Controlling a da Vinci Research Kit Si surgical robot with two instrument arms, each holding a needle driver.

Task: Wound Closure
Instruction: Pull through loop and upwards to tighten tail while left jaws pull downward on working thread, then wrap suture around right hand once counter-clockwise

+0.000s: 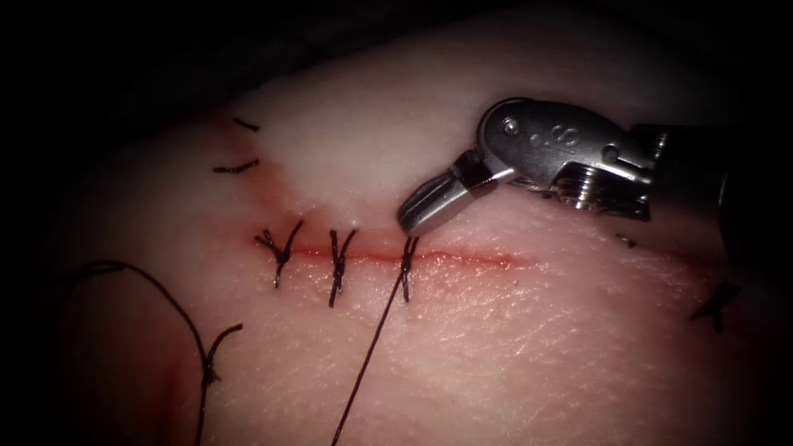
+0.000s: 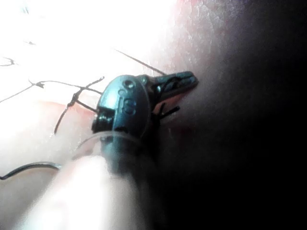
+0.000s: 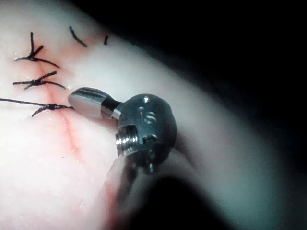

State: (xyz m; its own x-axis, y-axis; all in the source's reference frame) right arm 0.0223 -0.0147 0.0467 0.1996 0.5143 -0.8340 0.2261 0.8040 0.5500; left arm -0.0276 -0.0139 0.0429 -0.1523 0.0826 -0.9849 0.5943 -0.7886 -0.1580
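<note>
Stitches: three tied stitches (image 1: 337, 263) cross the left part of the cut (image 1: 462, 258); its right part lies unclosed.
Right tool (image 1: 410, 219): jaws pressed together at the third stitch, seemingly pinching thread (image 1: 372, 347).
Left tool (image 2: 184, 79): jaws pinching thread.
Needle: on the skin, partly in view at the lower left of the left wrist view.

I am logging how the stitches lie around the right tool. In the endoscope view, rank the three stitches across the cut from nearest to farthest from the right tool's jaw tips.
From the right tool:
1. Right stitch, just below the tips, with a long thread trailing down from it.
2. Middle stitch, further left along the cut.
3. Left stitch, the leftmost of the three.
</note>
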